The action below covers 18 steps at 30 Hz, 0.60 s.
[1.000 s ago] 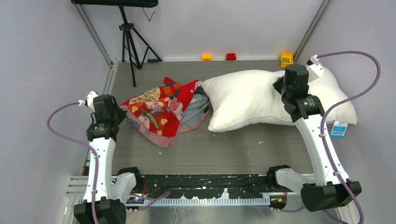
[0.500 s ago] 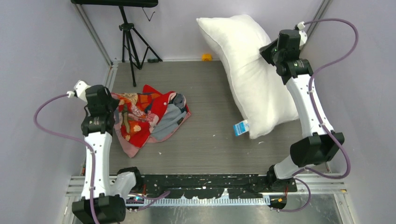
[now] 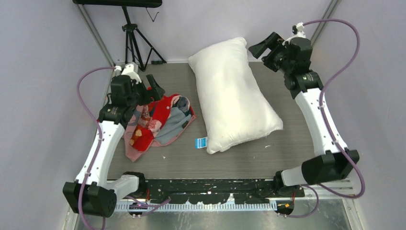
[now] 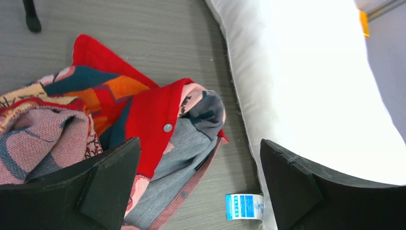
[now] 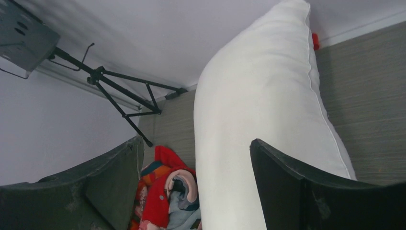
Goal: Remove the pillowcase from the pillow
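You have the pillow (image 3: 234, 96) lying bare at mid-table, plump, soft and probably light. The pillowcase (image 3: 160, 120) is crumpled just beside it on the left; it looks limp and thin, so pinch a hem fold. The left gripper (image 4: 198, 143) and right gripper (image 5: 196, 143) are both spread and empty.

Free room and obstacles about our two claws.
Below our left gripper (image 4: 198, 148), fingers spread, the crumpled pillowcase (image 4: 95, 110) lies under one finger and the pillow (image 4: 306, 76) under the other, with a strip of bare table (image 4: 235, 165) between. Our right gripper (image 5: 196, 143), also spread, faces the pillow squarely; a tripod (image 5: 129, 96) stands beyond, to one side.
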Tool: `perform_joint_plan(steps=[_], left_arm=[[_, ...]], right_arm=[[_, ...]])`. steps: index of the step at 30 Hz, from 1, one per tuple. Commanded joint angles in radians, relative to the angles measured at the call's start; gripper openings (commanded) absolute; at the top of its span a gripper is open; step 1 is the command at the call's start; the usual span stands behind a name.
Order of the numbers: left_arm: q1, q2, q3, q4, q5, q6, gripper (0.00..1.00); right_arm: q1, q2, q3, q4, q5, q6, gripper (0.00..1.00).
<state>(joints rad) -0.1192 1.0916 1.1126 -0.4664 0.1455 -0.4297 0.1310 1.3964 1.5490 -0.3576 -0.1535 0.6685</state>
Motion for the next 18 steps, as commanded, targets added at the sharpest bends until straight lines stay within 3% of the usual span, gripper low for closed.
perform_joint_plan(steps=[1, 4, 7, 13, 18], left_arm=[[-0.003, -0.104, -0.018, 0.113, 0.074, 0.062, 0.98], [-0.003, -0.145, -0.055, 0.126, 0.045, 0.081, 0.99], [-0.005, -0.159, -0.113, 0.180, -0.016, 0.064, 0.99], [-0.043, -0.131, -0.262, 0.380, -0.238, -0.017, 0.98], [-0.045, -0.100, -0.400, 0.551, -0.323, 0.019, 0.97]], right_arm=[[-0.004, -0.171, -0.167, 0.161, 0.086, -0.115, 0.86], [-0.005, -0.294, -0.356, 0.284, 0.168, -0.181, 0.86], [-0.002, -0.386, -0.479, 0.288, 0.310, -0.248, 0.88], [-0.004, -0.364, -0.586, 0.225, 0.619, -0.327, 0.89], [-0.010, -0.351, -0.746, 0.400, 0.689, -0.401, 0.89]])
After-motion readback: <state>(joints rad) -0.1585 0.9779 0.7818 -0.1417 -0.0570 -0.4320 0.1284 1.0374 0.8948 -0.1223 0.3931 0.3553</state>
